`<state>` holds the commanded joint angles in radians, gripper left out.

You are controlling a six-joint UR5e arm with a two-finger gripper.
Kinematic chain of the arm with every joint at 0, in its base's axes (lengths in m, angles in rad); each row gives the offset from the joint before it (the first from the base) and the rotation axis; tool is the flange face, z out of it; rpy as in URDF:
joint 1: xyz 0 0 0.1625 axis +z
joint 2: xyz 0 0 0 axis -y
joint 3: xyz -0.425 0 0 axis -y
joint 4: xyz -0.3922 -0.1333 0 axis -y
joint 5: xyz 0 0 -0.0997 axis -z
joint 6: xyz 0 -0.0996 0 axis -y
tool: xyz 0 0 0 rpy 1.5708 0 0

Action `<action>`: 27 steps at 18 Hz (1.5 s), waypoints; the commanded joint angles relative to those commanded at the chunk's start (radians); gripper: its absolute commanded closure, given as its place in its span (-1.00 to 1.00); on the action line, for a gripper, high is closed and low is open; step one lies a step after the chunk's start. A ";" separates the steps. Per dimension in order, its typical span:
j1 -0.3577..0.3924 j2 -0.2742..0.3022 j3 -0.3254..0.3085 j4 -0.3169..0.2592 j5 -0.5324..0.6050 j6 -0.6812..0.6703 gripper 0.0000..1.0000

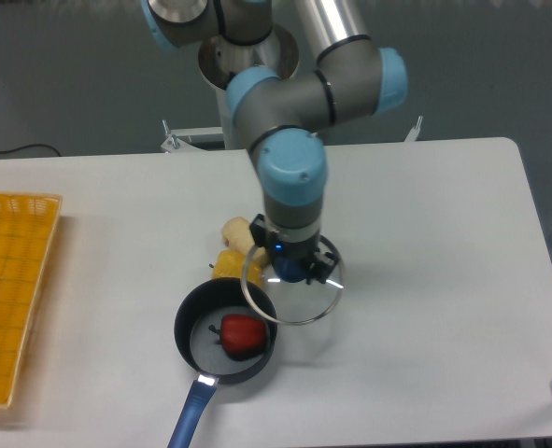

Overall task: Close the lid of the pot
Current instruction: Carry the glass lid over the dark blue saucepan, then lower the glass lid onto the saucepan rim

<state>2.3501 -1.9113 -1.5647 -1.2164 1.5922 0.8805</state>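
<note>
Tool [292, 266] pinches the blue knob of the pot lid [305, 303], carried in the air. The lid's left edge just overlaps the rim of the pot [188, 331] on the desk [425, 280]. Closing not yet done; centring and lowering remain. Pot contains one red pepper [242, 333].

The white table [444, 233] bears the pot [225, 332], yellow basket [9, 289], and toy vegetables [236, 252].

We see a white surface [462, 280] carrying a yellow mesh basket [9, 289] at its left edge. Near the middle lie a yellow pepper [227, 267] and a pale bread piece [237, 233], touching each other.
</note>
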 joint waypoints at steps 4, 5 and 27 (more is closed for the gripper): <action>-0.043 -0.008 0.011 0.000 0.040 -0.018 -0.21; -0.051 -0.009 0.012 0.002 0.038 -0.031 -0.21; -0.120 -0.109 0.077 0.075 -0.003 -0.141 -0.21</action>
<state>2.2304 -2.0202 -1.4880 -1.1413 1.5892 0.7394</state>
